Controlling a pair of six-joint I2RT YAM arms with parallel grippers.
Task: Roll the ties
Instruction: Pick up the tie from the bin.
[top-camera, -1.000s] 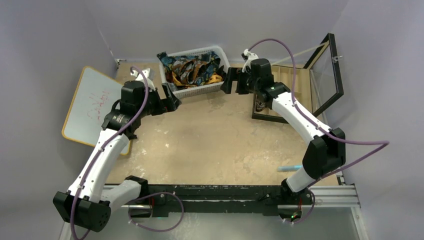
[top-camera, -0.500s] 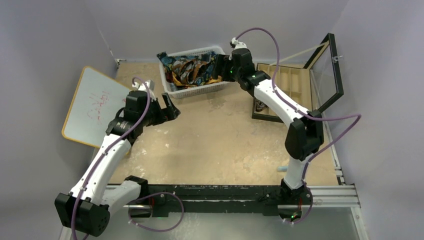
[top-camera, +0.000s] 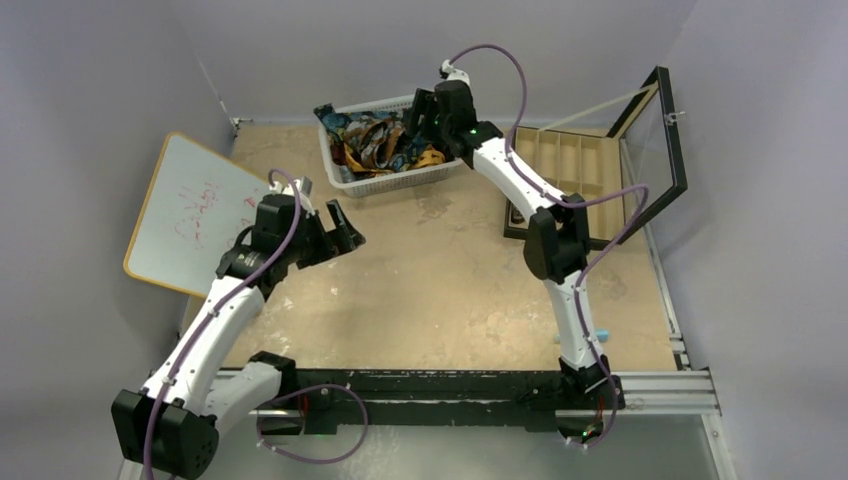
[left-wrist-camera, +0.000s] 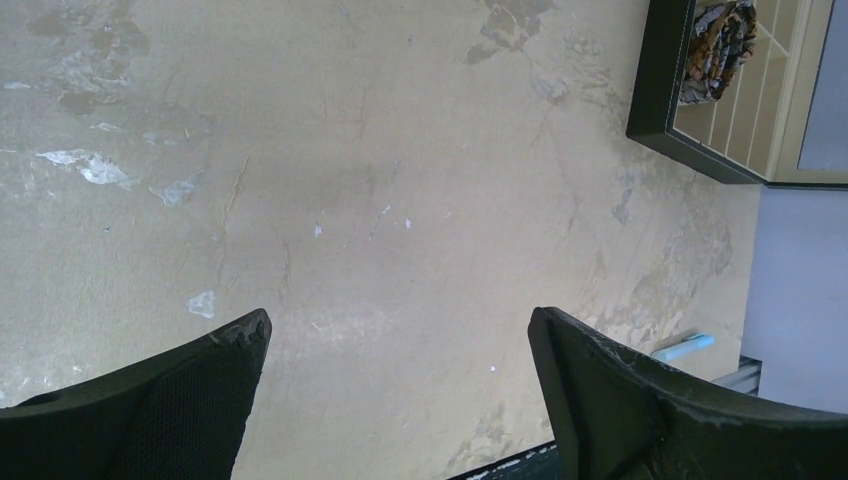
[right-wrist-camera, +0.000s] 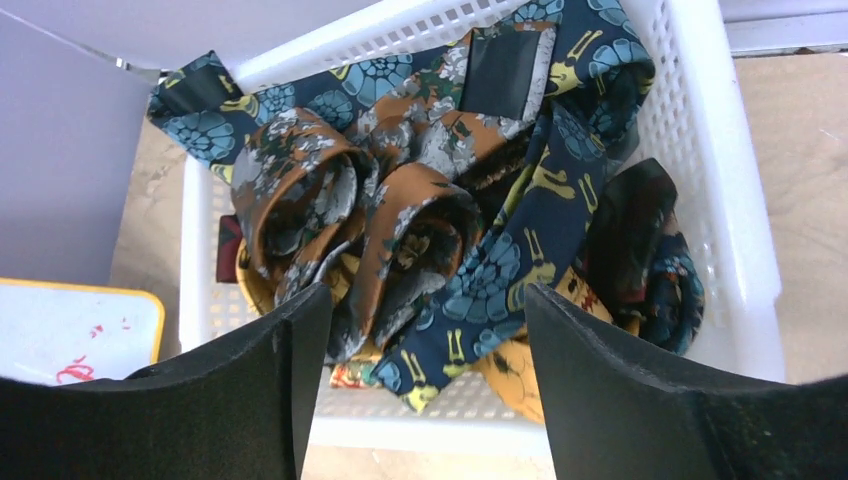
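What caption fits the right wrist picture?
Open right claw hovers above tangled ties in a white basket.

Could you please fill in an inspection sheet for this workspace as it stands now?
Surface: table tan, stained, scuffed.
Job's things: ties tangled in basket; one bundled tie in case.
Clutter: whiteboard; blue item at table edge.
Grippers: left gripper open over bare table; right gripper open above ties.
Cables: purple cables loop along both arms.
Surroundings: plain walls.
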